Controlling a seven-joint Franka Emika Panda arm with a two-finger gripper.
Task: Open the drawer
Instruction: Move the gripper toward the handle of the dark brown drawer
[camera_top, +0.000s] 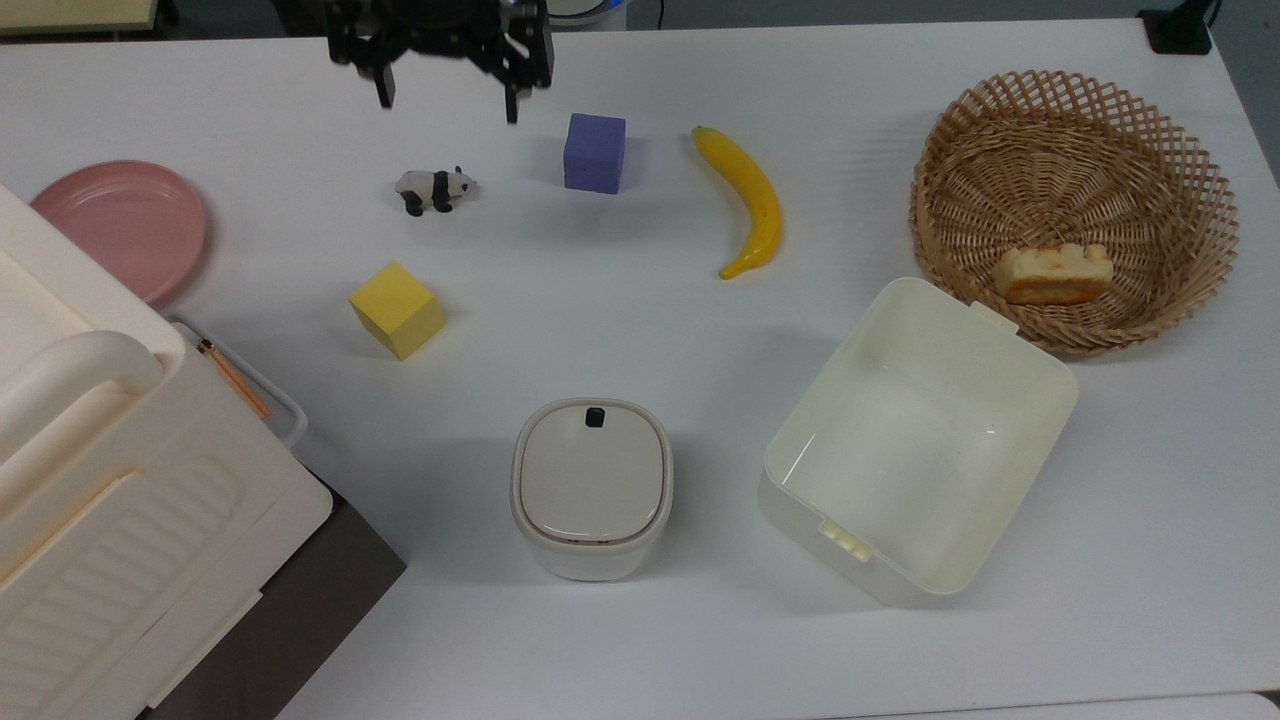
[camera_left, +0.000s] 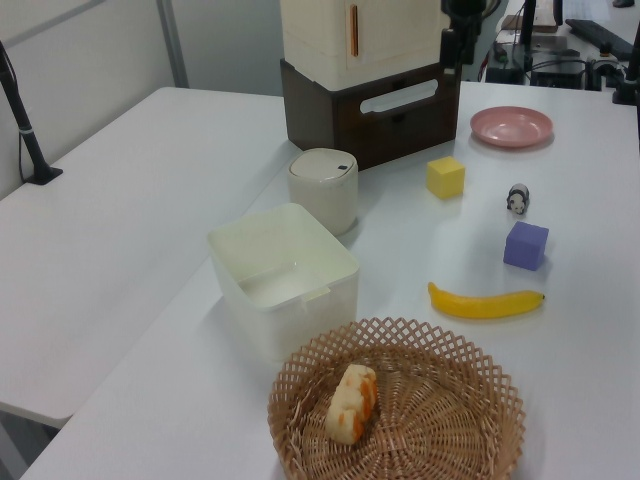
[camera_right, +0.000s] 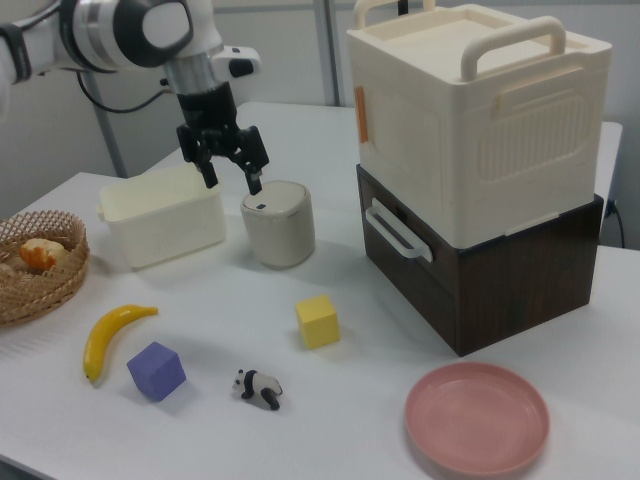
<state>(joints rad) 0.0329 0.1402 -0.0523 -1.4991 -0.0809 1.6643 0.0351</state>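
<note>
My gripper (camera_right: 232, 181) hangs above the table (camera_top: 620, 300), fingers spread wide, nothing held, near the top view's upper edge above the panda (camera_top: 434, 189). Drawer (camera_right: 470, 275) shut, under the cream case (camera_right: 470, 110). Bare table between; yellow cube (camera_right: 318, 321) nearby.

A white bench (camera_top: 620, 300) is carrying the items. In the top view, a pink plate (camera_top: 118, 226) is sitting at far left, a panda figure (camera_top: 434, 189), purple cube (camera_top: 594, 152) and banana (camera_top: 748, 199) are lying along the far side, a wicker basket (camera_top: 1075, 170) at far right. A yellow cube (camera_top: 396, 309), lidded cream bin (camera_top: 592, 487), open cream tub (camera_top: 915, 440) and the drawer (camera_right: 480, 260) unit are resting nearer.
</note>
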